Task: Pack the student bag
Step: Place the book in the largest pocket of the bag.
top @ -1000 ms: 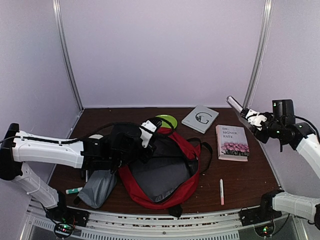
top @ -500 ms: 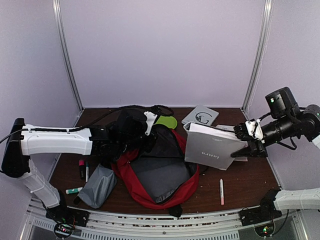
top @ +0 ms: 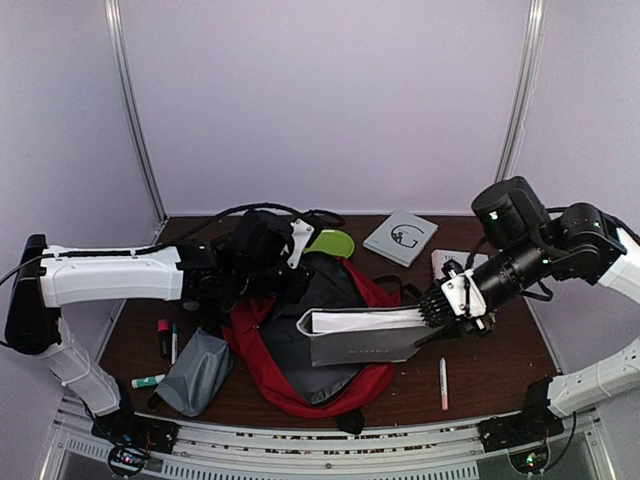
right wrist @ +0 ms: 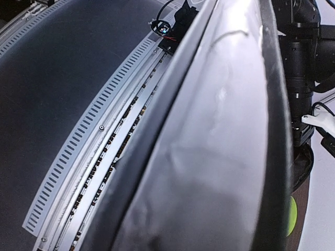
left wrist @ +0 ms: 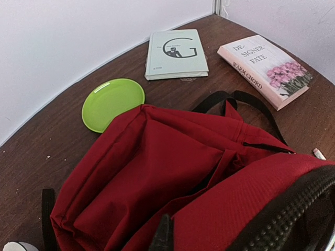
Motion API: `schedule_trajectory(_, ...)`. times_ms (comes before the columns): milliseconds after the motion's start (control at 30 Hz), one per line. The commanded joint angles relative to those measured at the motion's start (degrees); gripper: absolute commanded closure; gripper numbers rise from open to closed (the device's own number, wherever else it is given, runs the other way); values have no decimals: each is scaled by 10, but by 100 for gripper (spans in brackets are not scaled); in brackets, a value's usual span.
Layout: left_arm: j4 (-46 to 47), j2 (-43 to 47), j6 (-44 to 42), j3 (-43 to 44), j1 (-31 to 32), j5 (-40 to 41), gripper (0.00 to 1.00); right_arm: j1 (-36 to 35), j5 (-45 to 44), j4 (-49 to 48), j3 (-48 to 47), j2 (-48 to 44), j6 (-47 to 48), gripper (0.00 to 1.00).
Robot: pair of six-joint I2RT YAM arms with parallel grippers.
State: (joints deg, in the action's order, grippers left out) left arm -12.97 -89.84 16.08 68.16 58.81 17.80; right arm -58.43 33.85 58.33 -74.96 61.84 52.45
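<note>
Top external view: the student bag (top: 330,385) lies flat at lower centre of the frame, mouth gaping, grey lining showing. My left gripper (top: 293,268) is pinched tight at the bag's upper-left rim and, as best I can judge, it has the fabric and is propping the opening. Over that mouth hangs a grey book (top: 355,345), clamped at its right end in my right gripper (top: 432,312), jaws narrowed onto the cover. So I'm mid-insertion. Next, I reckon: tip the book's free end down into the lining and slide it in without snagging the zipper edge. A pen (top: 443,383) at lower right, a grey pouch (top: 197,370) at lower left and a pale book (top: 400,237) at upper right wait outside.
</note>
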Motion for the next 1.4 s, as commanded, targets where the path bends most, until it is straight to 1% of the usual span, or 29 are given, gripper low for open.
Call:
schedule_trajectory(0, 3, 46, -22, 19, -4, -54, 100, -24, -73, -76, -19, 48, 38, 66)
schedule_trajectory(100, -3, 59, -44, 21, -4, -88, 100, -36, -95, -82, -31, 85, 90, 66)
schedule_trajectory(300, -37, 87, -72, 34, -4, -90, 100, -49, -151, -125, 8, 140, 172, 66)
schedule_trajectory(467, -41, 99, -79, 30, -4, -99, 100, -49, -200, -189, 40, 166, 208, 66)
schedule_trajectory(733, -45, 105, -87, 31, -4, -127, 100, -47, -257, -331, 109, 212, 265, 65)
schedule_trajectory(967, -60, 104, -99, 39, -4, -150, 100, -18, -258, -452, 164, 245, 322, 65)
schedule_trajectory(1067, -64, 103, -99, 41, -4, -151, 100, 2, -256, -510, 193, 257, 348, 63)
schedule_trajectory(1100, -64, 104, -99, 40, -4, -151, 100, 9, -258, -528, 204, 260, 359, 61)
schedule_trajectory(1133, -64, 105, -98, 40, -4, -152, 100, 15, -264, -544, 213, 263, 365, 57)
schedule_trajectory(1167, -64, 105, -98, 39, -4, -149, 100, 20, -269, -549, 217, 266, 365, 51)
schedule_trajectory(1200, -63, 105, -98, 38, -4, -147, 100, 23, -276, -539, 216, 265, 361, 42)
schedule_trajectory(1267, -63, 105, -96, 39, -4, -138, 100, 24, -274, -484, 203, 251, 343, 30)
schedule_trajectory(1367, -63, 104, -95, 39, -4, -134, 100, 24, -225, -370, 171, 216, 285, 20)
